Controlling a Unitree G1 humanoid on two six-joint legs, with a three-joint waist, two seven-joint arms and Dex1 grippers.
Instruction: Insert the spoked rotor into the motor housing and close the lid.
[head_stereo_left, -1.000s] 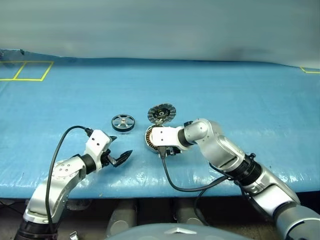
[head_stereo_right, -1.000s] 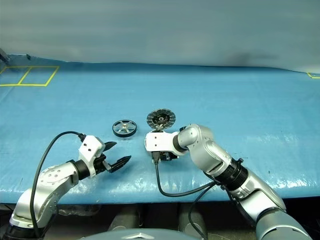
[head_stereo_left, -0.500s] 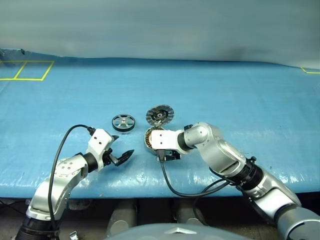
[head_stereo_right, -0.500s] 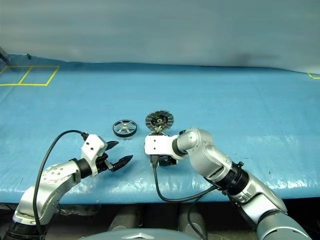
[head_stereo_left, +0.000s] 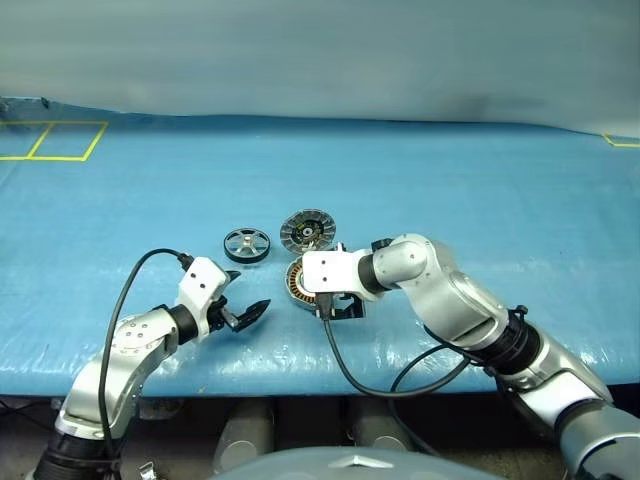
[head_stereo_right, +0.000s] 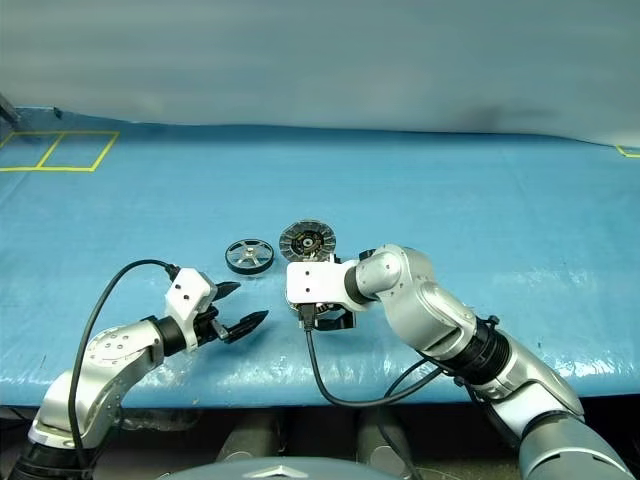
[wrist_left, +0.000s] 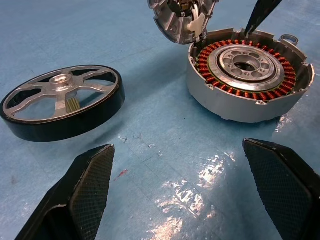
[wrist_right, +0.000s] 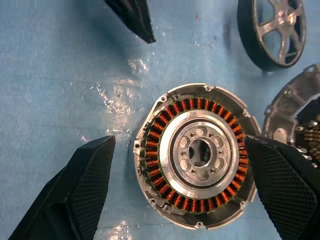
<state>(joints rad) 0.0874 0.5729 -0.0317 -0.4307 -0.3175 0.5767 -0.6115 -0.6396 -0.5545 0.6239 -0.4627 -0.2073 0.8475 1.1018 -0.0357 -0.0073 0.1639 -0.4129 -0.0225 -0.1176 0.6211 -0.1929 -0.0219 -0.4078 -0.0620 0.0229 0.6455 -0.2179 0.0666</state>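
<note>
Lid (head_stereo_left: 303, 229) now swung a little left, just released. Right tool (wrist_right: 175, 190) spread above motor housing (wrist_right: 197, 154); left tool (wrist_left: 192, 192) spread, empty. Next: fetch spoked rotor (head_stereo_left: 246, 244).

No readable text, label, brand, number or sign on anything here

Open blue table (head_stereo_left: 480, 190) surrounds the motor housing (wrist_right: 197, 170), its top uncovered beneath the right gripper (wrist_right: 185, 192); the raised lid (head_stereo_left: 302, 229) blocks its far side, the spoked rotor (head_stereo_left: 246, 244) lying just left.
</note>
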